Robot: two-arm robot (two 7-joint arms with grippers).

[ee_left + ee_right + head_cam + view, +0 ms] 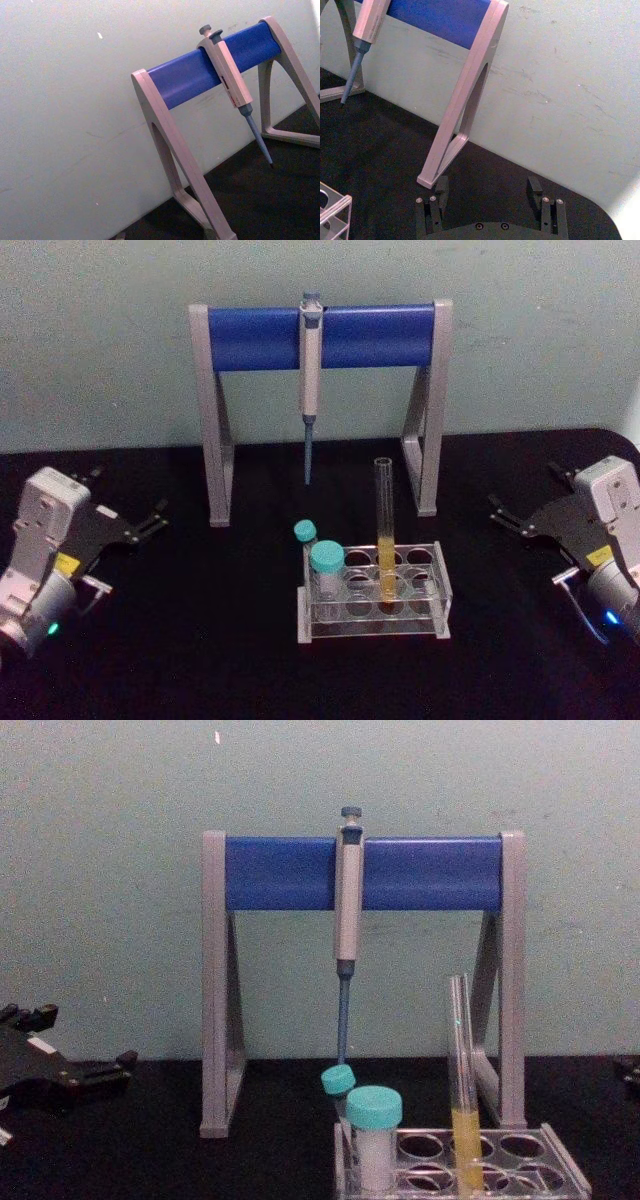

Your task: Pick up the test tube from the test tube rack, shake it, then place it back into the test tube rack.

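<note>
The test tube [384,530] stands upright in a middle hole of the clear test tube rack [440,590], with yellow liquid in its lower part. From the chest the test tube [462,1060] rises well above the rack [562,1172]. My left gripper [150,518] rests open at the table's left side, far from the rack, and its black fingers [105,1070] lie low at the chest view's left edge. My right gripper [500,512] sits open at the right side, equally far off. Its fingertips [441,184] are spread wide around nothing, pointing toward the stand's leg.
Two teal-capped white vials [326,565] stand at the rack's left end. Behind the rack is a grey-and-blue pipette stand [320,338] with a pipette [310,380] hanging from its bar. The black table ends at a pale wall.
</note>
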